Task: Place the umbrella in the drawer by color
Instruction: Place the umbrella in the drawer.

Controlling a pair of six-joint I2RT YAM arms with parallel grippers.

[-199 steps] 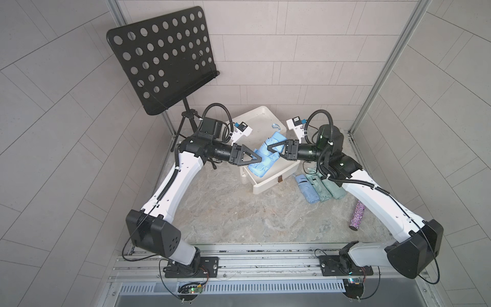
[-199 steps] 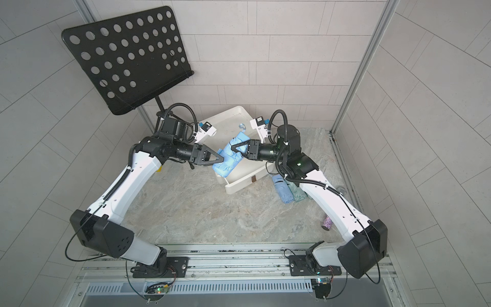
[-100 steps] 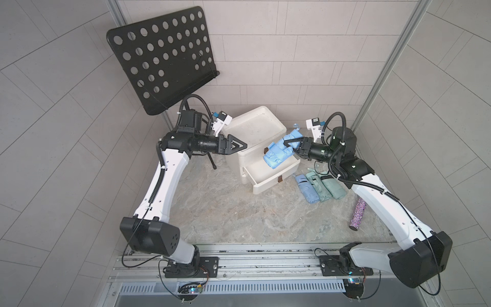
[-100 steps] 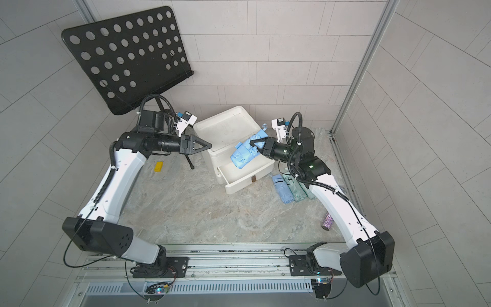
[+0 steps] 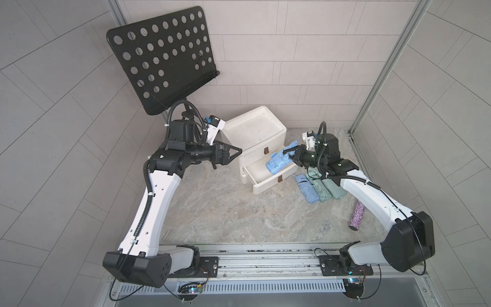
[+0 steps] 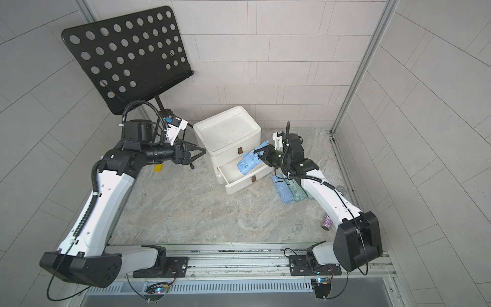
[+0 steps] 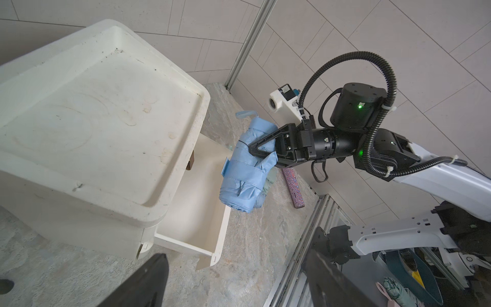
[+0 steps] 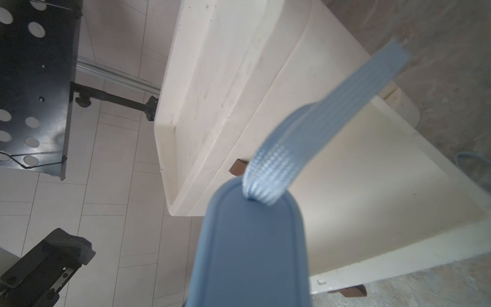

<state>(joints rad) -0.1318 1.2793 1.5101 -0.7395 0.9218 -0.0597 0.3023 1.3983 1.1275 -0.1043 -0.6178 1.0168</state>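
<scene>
Hanging tilted over the open lower drawer (image 5: 266, 184) (image 7: 220, 239), the light-blue umbrella (image 5: 276, 164) (image 6: 247, 164) (image 7: 243, 170) is clamped by the right gripper (image 5: 289, 154) (image 6: 259, 154) (image 7: 261, 155), whose fingers are closed on the folded fabric nearer its handle end. The canopy end is dropped below the fingertips toward the drawer's cavity, while the handle (image 8: 252, 252) and its woven strap are raised above them. Whether the umbrella touches the drawer cannot be told. Just beyond the fingertips the white drawer unit (image 5: 253, 133) (image 6: 226, 130) is seen, its upper drawer shut. In front of the right gripper, on the marble floor, a second blue umbrella (image 5: 307, 189) and two green umbrellas (image 5: 327, 187) are laid side by side, with a glittery purple tube (image 5: 357, 215) farther to the front and right. The left gripper (image 5: 237, 152) (image 6: 202, 152) is held on the unit's opposite side, its fingers spread wide with nothing between them. A perforated music stand (image 5: 162, 58) is set behind it.
</scene>
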